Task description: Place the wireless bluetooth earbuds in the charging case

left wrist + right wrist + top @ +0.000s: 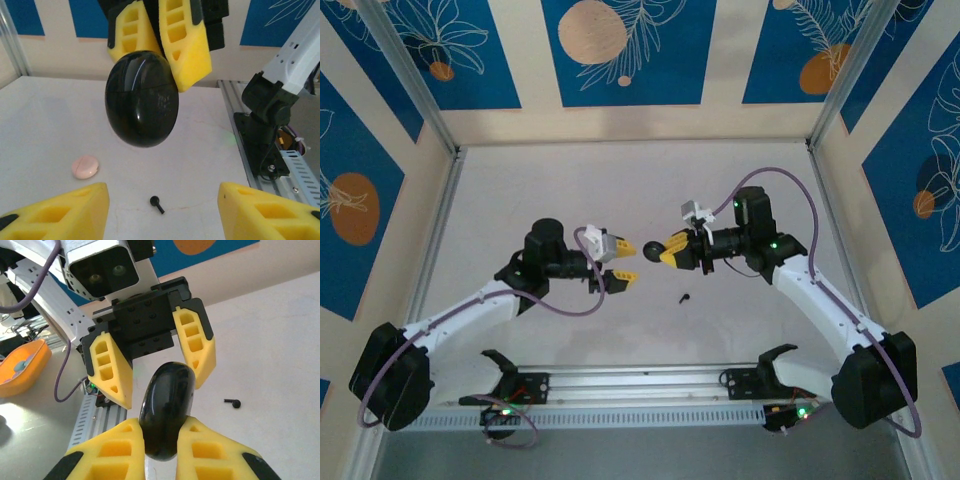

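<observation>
Charging case (166, 410), glossy black egg, clamped in right tool (162, 429).

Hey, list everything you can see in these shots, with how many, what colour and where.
Charging case: one, black, above the table, in the right jaws.
Earbud: one, black, on the table near the case.
Small round piece: one, pink, on the table.
Table: one, white.
Tray: one, orange, beyond the rail.
Left jaws: yellow, open, facing the case.
Right jaws: yellow, shut on the case.

Black case (141, 102); black earbud (157, 204); pink disc (85, 166).
</observation>
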### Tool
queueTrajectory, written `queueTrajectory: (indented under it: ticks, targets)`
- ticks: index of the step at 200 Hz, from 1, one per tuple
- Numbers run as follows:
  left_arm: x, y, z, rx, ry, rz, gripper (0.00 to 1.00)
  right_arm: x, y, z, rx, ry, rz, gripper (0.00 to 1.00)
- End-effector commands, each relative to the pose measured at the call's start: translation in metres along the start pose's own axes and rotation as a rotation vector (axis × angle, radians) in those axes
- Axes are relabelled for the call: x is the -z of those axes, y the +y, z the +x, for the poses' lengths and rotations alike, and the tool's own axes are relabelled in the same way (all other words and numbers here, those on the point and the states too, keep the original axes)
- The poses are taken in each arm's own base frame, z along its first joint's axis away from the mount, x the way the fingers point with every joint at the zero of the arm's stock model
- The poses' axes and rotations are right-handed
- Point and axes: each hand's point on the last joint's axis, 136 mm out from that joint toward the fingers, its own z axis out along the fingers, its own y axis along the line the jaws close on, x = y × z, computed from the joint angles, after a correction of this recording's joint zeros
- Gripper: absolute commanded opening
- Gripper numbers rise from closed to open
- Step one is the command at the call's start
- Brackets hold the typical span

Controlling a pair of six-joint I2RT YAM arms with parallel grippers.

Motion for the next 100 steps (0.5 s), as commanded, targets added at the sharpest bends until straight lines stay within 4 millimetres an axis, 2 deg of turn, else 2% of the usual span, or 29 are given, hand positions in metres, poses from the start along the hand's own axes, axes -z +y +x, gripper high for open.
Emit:
queueTrajectory:
  ticks: [1, 49, 74, 100]
  targets:
    - [0.001, -0.005, -0.022, -0.030, -0.051, 0.060, 0.57, -0.003, 0.013, 0.001, 0.083, 0.015, -0.079, 0.14]
    - [0.000, -0.009, -0.025, -0.027, -0.053, 0.090, 0.52, -0.011, 0.021, 0.005, 0.220, 0.028, -0.136, 0.14]
    - [-0.001, -0.009, -0.017, -0.019, -0.020, 0.099, 0.49, -0.015, 0.019, 0.005, 0.234, 0.040, -0.147, 0.14]
    - [-0.001, -0.011, -0.018, -0.018, -0.022, 0.115, 0.44, -0.019, 0.018, 0.003, 0.242, 0.051, -0.164, 0.14]
